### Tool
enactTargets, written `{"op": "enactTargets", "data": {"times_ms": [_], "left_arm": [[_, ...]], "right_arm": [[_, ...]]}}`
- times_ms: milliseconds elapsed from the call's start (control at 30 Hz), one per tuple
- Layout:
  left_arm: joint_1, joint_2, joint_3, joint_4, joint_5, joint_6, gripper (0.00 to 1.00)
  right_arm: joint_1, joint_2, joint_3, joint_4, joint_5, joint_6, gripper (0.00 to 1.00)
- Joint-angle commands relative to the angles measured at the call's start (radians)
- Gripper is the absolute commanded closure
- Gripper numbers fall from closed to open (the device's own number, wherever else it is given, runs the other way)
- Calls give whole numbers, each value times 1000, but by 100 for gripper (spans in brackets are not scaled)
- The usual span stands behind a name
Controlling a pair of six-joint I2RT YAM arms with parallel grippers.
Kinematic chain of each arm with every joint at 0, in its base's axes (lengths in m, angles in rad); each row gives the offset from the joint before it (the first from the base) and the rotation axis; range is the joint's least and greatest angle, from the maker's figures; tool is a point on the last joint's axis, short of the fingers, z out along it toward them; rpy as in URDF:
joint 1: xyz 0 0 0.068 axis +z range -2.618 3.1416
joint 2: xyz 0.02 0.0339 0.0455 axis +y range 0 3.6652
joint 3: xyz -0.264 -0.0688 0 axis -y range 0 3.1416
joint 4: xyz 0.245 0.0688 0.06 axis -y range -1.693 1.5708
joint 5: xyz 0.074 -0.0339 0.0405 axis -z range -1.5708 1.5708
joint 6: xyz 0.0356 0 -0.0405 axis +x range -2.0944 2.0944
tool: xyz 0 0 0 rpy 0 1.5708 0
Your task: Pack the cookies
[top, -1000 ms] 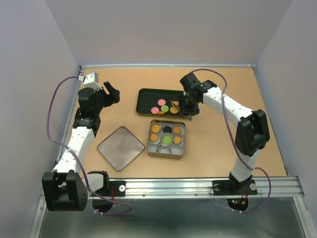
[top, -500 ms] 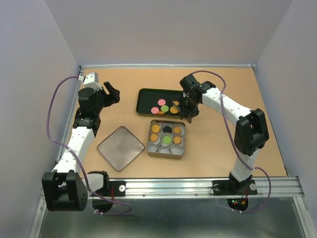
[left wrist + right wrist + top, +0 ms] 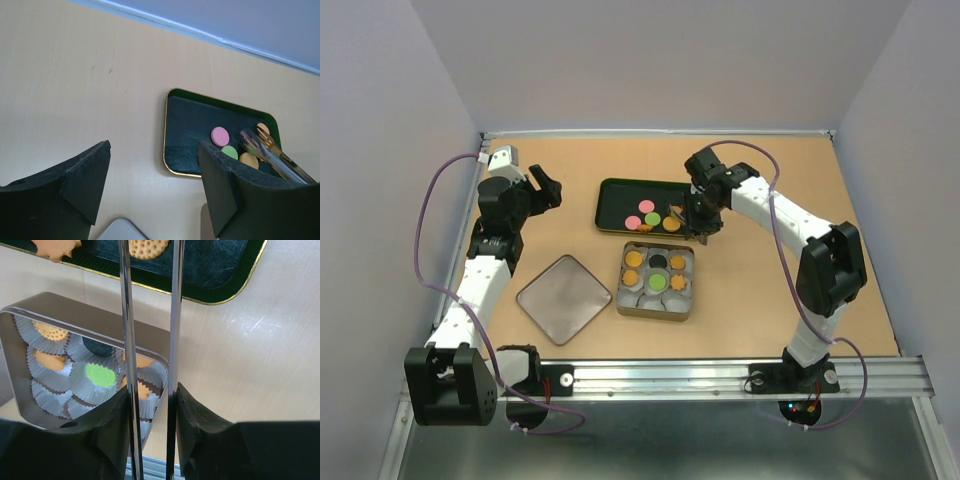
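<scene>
Loose cookies lie at the right end of a dark green tray (image 3: 618,195): two pink ones (image 3: 647,208), a green one (image 3: 653,218) and orange ones (image 3: 672,222). A square tin (image 3: 623,300) of white paper cups holds several orange cookies, a green one (image 3: 658,283) and a black one (image 3: 659,262). My right gripper (image 3: 700,216) is shut on metal tongs (image 3: 126,340), whose tips reach over a round orange cookie (image 3: 148,246) on the tray (image 3: 225,275). The tin (image 3: 75,315) lies just below. My left gripper (image 3: 548,188) is open and empty, left of the tray (image 3: 200,135).
The tin's square grey lid (image 3: 563,297) lies flat left of the tin; its corner shows in the left wrist view (image 3: 117,231). Walls close in the table at the back and both sides. A metal rail (image 3: 720,375) runs along the near edge.
My right gripper with the tongs has shifted slightly at the tray's right end. The left arm has not moved.
</scene>
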State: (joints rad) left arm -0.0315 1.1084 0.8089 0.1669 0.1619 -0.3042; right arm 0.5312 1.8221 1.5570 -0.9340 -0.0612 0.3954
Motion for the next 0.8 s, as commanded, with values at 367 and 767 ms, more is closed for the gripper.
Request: {"op": "enactTargets", "data": {"times_ms": [367, 767], "left_arm": [[-5, 36, 174, 14, -30, 5, 19], [-5, 156, 262, 141, -61, 13, 19]], "right_arm": [[15, -247, 19, -45, -149, -24, 65], [243, -448, -221, -5, -266, -17, 67]]}}
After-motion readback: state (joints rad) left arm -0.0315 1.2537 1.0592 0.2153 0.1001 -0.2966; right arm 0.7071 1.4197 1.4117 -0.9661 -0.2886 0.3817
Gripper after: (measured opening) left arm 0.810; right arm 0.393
